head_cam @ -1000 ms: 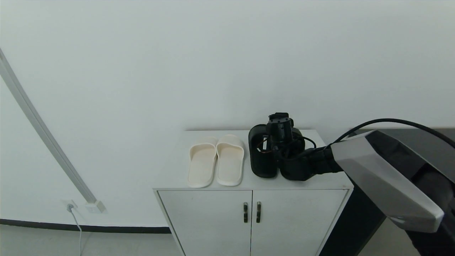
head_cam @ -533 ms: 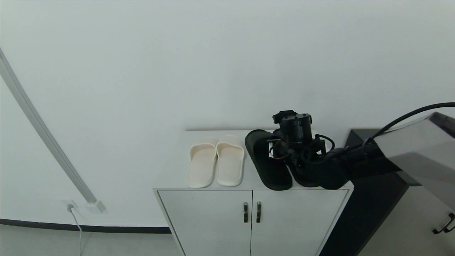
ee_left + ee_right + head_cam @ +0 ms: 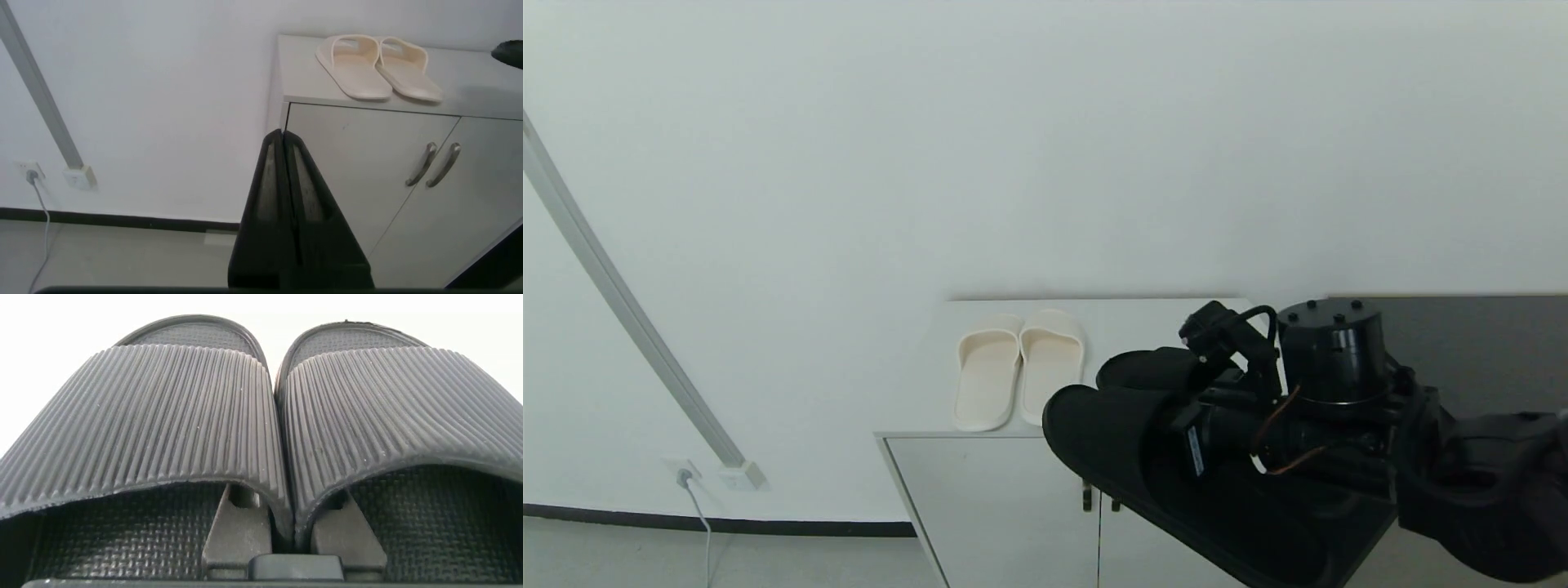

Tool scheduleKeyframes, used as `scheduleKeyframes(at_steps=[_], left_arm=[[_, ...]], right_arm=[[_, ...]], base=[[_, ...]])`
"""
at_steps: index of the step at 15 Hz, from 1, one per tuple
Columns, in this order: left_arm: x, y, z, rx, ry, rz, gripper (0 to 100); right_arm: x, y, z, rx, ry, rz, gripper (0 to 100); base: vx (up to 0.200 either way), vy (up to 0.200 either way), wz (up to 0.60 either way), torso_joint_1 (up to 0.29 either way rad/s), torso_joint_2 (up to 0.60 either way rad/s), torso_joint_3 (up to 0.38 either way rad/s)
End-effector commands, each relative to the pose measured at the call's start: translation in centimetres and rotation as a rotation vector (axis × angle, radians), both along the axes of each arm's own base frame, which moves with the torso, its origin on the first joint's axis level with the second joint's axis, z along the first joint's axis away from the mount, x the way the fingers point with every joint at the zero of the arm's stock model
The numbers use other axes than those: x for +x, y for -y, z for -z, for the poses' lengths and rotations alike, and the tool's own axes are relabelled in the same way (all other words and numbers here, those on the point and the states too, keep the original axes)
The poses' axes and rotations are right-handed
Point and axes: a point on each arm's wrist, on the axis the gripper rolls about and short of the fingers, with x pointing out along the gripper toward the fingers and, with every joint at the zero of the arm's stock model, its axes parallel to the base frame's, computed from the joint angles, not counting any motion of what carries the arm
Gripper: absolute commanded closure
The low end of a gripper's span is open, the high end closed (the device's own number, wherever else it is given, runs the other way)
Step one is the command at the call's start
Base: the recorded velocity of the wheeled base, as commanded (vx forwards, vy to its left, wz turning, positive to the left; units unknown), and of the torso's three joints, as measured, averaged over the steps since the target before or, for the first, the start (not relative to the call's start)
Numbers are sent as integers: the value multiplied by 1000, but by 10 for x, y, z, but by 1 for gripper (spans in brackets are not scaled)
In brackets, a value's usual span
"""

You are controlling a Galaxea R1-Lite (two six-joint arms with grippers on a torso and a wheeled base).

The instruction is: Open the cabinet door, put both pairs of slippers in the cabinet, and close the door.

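The black slippers [image 3: 1111,433] hang in the air in front of the cabinet's right door, side by side and tilted, with my right gripper [image 3: 1202,412] shut on them. In the right wrist view its fingers [image 3: 237,532] sit under the ribbed straps [image 3: 163,416] and pinch the two inner strap walls together. The cream slippers [image 3: 1019,367] lie side by side on the white cabinet's top [image 3: 1143,314], left of centre. Both cabinet doors [image 3: 996,506] are closed, handles [image 3: 433,163] meeting in the middle. My left gripper [image 3: 283,140] is shut and empty, low and to the cabinet's left.
A grey conduit [image 3: 621,302] runs diagonally down the wall to a socket [image 3: 686,472] with a cable near the floor. A dark unit [image 3: 1486,343] stands right of the cabinet. Open floor lies to the cabinet's left.
My right arm has drawn the black slippers off the cabinet top, toward me and slightly up, turning them; they now hang in front of the right door. The cream slippers have not moved.
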Motion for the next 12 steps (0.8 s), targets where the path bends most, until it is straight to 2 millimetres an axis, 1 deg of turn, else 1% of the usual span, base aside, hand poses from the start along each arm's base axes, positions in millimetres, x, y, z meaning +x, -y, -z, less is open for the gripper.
scheduleKeyframes(at_steps=[1,2,4,8,12], left_arm=[[0,0,0,0,0,0,100],[0,0,0,0,0,0,100],[0,0,0,0,0,0,100],[0,0,0,0,0,0,100],[0,0,0,0,0,0,100]], right_arm=[[-17,11,-6,11,5,-18,100],[-19,12,0,2,-16,-22,100],[-20,15,2,-1,-25,-34,100],[-18,14,4,-5,-30,-31,100],[-19,16,5,-7,-33,-29,100]], base=[[0,0,0,0,0,0],[0,0,0,0,0,0],[0,0,0,0,0,0],[-200,0,0,10,6,-1],[0,0,0,0,0,0]])
